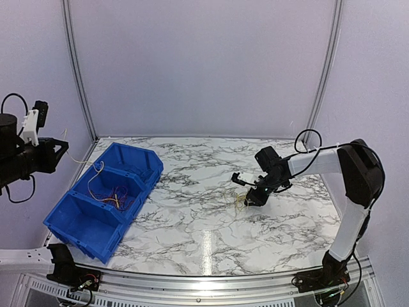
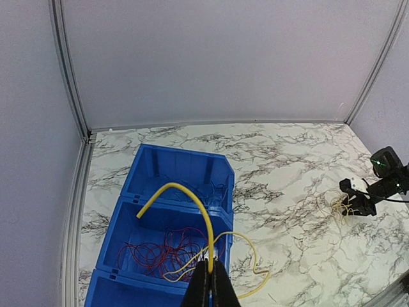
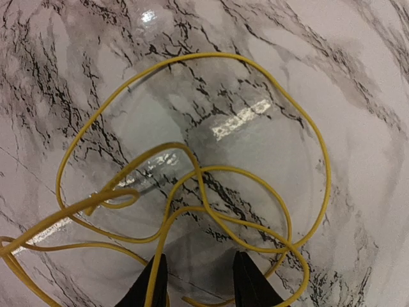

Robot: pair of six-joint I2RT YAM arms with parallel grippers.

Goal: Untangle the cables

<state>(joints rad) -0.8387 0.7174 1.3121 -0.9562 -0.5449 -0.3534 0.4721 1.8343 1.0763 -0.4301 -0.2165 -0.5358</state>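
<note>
The cables are thin wires in separate groups. My left gripper [image 2: 211,284] is shut on a yellow wire [image 2: 193,199] that arcs up over the blue bins [image 2: 182,158]; in the top view this gripper [image 1: 62,151] hangs high at the left edge. Red wires [image 2: 158,253] lie in the middle bin, and dark ones [image 2: 214,188] in the far bin. My right gripper [image 3: 199,286] stands open just above the marble, its fingers [image 3: 151,285] astride loops of yellow wire [image 3: 211,192]. From above, that gripper [image 1: 251,196] sits right of centre over the small yellow tangle [image 1: 241,204].
Three blue bins [image 1: 142,158] stand in a diagonal row at the left of the marble table [image 1: 204,224]. Grey walls with metal corner posts [image 1: 77,70] close in the back and sides. The right arm [image 1: 319,160] reaches in from the right.
</note>
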